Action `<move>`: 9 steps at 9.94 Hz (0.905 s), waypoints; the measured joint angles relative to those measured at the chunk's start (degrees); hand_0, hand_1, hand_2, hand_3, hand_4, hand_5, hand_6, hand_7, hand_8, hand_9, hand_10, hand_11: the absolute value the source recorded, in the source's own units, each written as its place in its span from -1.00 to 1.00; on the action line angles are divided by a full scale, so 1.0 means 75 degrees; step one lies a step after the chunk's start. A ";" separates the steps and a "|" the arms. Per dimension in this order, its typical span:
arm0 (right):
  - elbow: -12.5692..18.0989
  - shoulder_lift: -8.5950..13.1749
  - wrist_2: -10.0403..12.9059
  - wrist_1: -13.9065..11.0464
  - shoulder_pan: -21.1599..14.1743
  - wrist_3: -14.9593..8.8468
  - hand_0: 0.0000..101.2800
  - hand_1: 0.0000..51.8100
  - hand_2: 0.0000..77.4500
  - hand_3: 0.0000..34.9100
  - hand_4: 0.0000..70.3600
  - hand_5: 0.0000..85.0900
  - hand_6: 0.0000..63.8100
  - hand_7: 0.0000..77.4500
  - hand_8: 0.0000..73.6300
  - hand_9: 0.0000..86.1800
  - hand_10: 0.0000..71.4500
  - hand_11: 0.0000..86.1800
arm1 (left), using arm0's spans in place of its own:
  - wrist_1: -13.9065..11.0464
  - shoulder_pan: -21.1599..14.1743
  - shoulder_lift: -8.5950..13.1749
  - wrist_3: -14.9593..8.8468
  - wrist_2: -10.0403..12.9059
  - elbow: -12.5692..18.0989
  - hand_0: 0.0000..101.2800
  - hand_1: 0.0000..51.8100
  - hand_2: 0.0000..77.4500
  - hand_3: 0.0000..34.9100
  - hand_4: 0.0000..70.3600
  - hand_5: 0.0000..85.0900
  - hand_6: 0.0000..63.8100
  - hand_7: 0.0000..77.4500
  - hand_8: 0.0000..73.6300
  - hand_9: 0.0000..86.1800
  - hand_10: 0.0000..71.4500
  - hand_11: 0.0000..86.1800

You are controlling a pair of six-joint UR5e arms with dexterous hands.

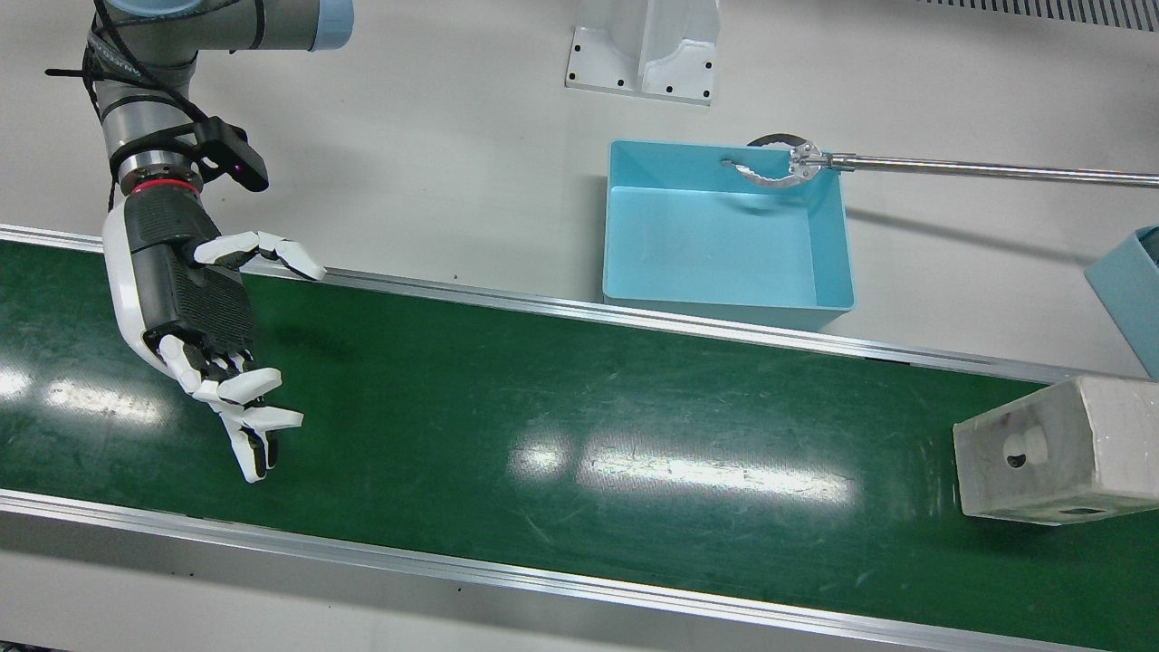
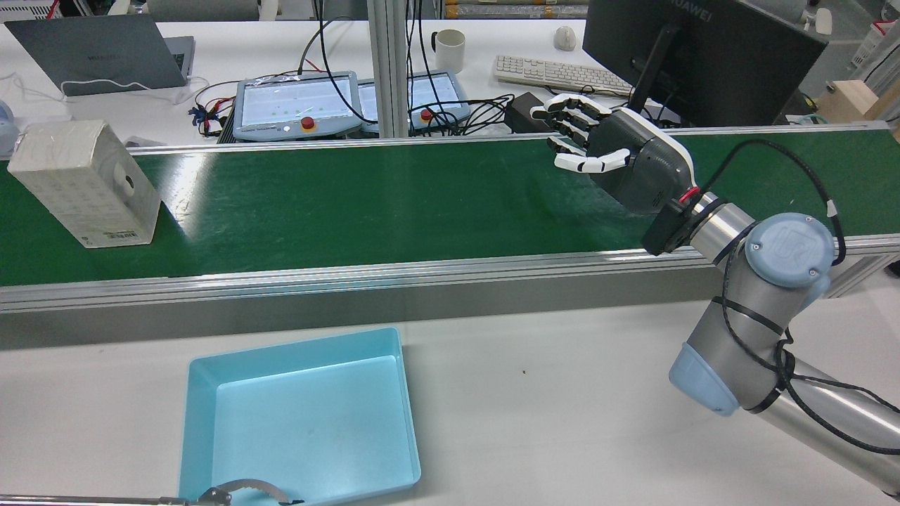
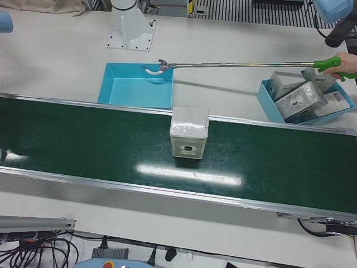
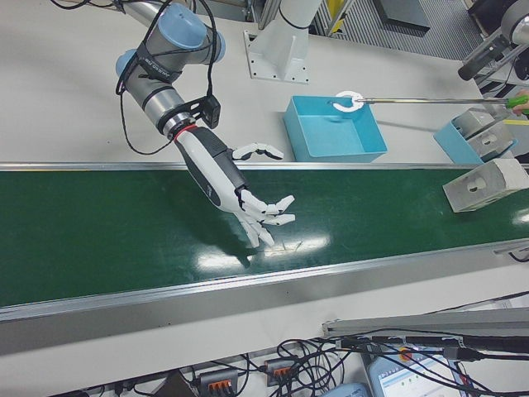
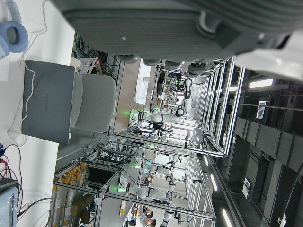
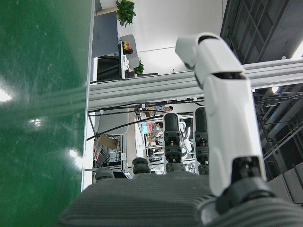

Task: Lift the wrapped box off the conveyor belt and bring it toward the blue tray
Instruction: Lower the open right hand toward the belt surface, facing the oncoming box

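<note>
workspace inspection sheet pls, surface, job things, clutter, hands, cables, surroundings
surface: green belt, scuffed and glary, running between white tables.
job things: wrapped box on the belt, far from the hand; blue tray empty, beside the belt.
clutter: reacher tool with its claw over the tray; second bin of wrapped boxes.
hands: right robot hand open above the belt, holding nothing; left robot hand barely in view.
cables: black cable along the right arm.
surroundings: laptop, monitor.
</note>
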 joint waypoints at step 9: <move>-0.0210 0.0522 0.0067 -0.0132 0.0007 0.0119 -0.01 -0.26 -0.32 0.14 -0.71 -0.10 -0.90 -0.32 -1.00 -0.85 -1.00 -0.96 | 0.0000 0.0000 0.0000 0.0000 0.0000 0.0000 -1.00 -1.00 -0.99 -1.00 -1.00 -0.97 -1.00 -1.00 -1.00 -1.00 -0.98 -1.00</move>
